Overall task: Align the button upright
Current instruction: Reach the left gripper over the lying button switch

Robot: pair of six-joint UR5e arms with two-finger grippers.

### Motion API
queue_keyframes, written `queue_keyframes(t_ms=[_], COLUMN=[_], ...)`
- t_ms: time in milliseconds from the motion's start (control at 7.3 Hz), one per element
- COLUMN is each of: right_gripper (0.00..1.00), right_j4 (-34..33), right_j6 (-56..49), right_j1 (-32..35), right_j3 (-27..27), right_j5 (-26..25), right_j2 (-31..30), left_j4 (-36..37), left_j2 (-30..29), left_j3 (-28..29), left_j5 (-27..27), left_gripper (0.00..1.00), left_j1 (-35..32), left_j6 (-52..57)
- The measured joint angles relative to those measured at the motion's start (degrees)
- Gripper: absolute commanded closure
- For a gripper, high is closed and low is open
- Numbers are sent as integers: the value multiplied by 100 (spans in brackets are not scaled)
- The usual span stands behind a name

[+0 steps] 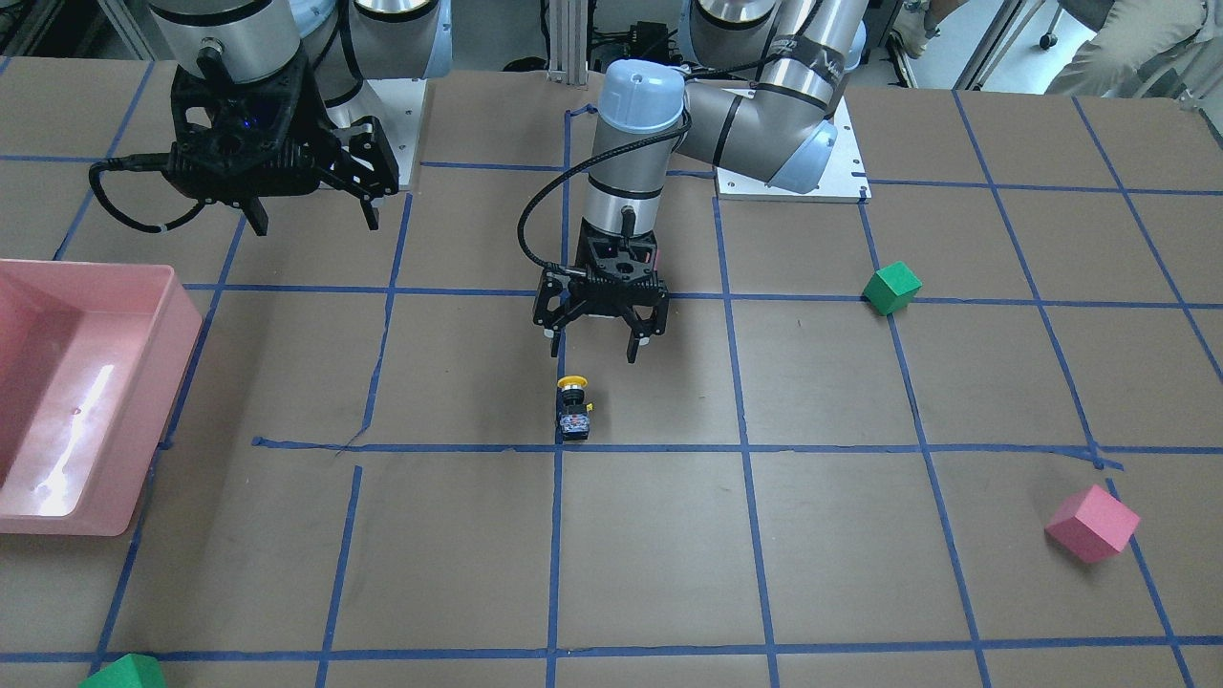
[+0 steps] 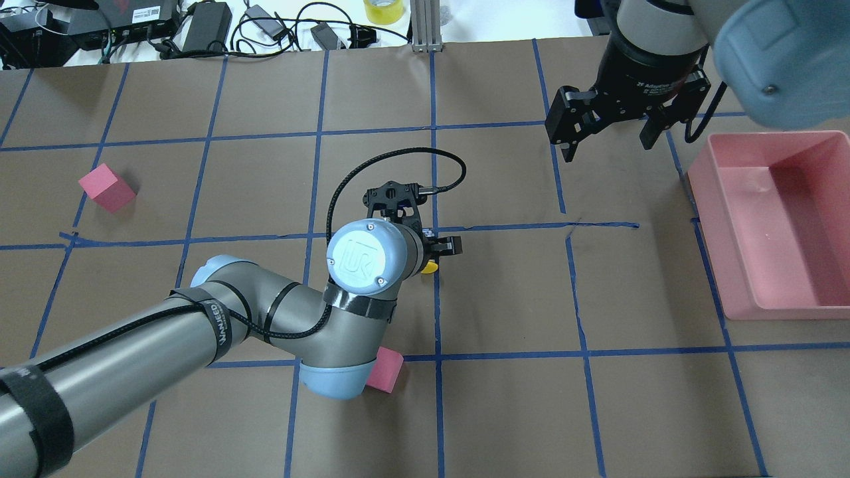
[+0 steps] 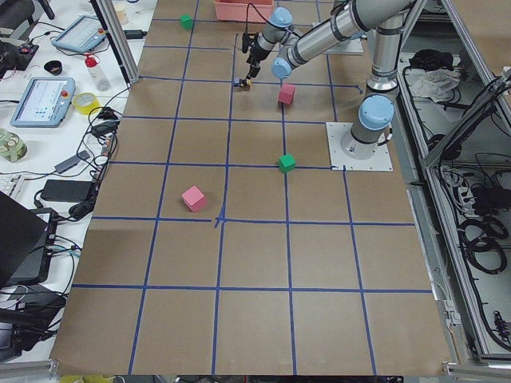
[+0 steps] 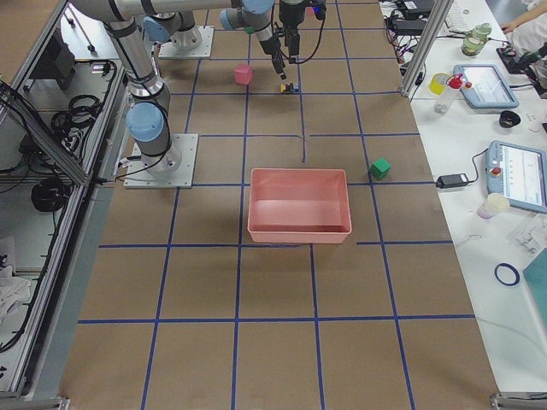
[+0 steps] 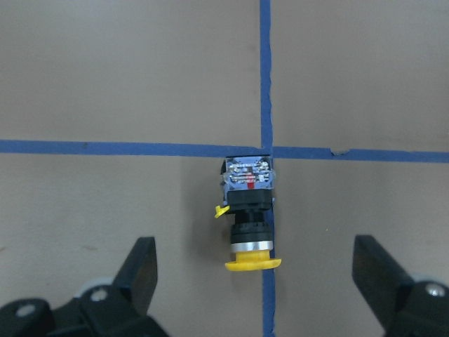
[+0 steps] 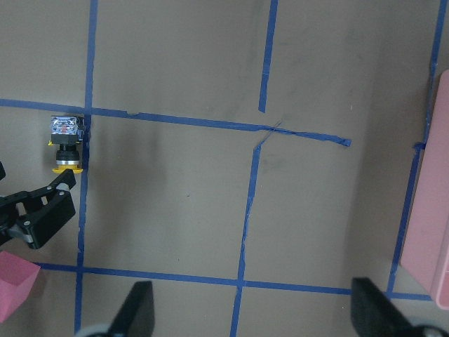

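Shows the button lying on its side on the papered table, along a blue tape line, not upright. Places its yellow cap toward the robot and its base block just beside a tape crossing.

Shows the left gripper pointing down at a slant from a tilted wrist, with the arm bent at the elbow and reaching in over the table's middle. Hovers above the table just on the robot's side of the button, apart from it. Spread wide, with nothing between the fingers; in the left wrist view, frames the button between both.

Shows the right gripper high near the pink bin, likewise spread and empty.

Also marks a pink cube, partly hidden by the left arm in the overhead view.
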Motion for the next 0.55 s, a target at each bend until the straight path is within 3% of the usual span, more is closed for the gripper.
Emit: queue_keyframes(t_ms=[274,411,548], right_gripper=[0,0,0], right_j4=[19,21,22], right_j6=[0,0,0], right_j1=[-7,-8,-9], right_j3=[6,7,8], right_j5=[-11,-12,-12], right_j2=[0,0,0], left_j4=[44,50,52], left_j2=[-376,-515,-620], left_j3=[45,94,150], left_j5=[10,16,18], left_gripper=[7,21,54], left_j1=[-104,-116,-118], left_j6=[-235,-262,-267])
